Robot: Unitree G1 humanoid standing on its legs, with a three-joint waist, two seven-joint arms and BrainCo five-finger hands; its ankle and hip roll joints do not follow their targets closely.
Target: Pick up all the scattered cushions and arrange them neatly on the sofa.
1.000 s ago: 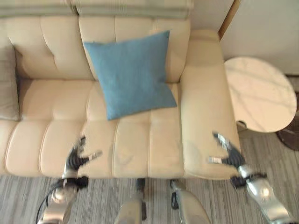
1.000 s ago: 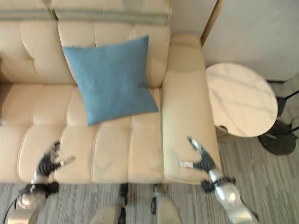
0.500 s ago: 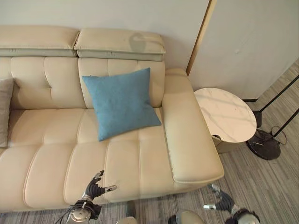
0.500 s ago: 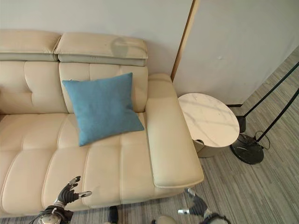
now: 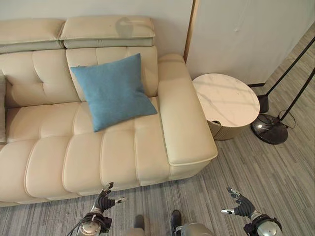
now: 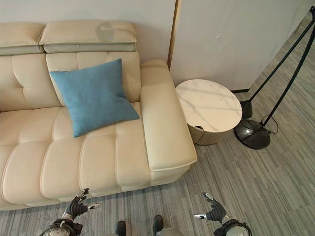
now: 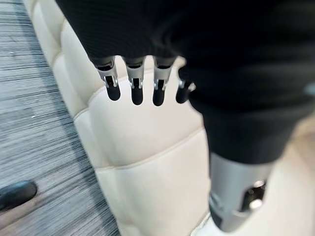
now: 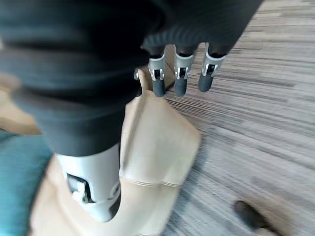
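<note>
Cushion [image 5: 112, 91] propped against sofa [image 5: 59, 157] backrest, corner pointing down-front.

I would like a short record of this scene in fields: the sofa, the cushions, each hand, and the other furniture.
sofa: cream leather sofa against the wall
cushion on sofa: blue square fabric cushion, leaning on the backrest near the right armrest
other cushion: grey cushion at the far left of the seat, partly cut off
left hand: left hand over the floor before the sofa, fingers straight, holding nothing
right hand: right hand over the floor, fingers relaxed, empty
side table: round white marble side table beside the armrest
lamp: black floor lamp base on the striped grey carpet
</note>
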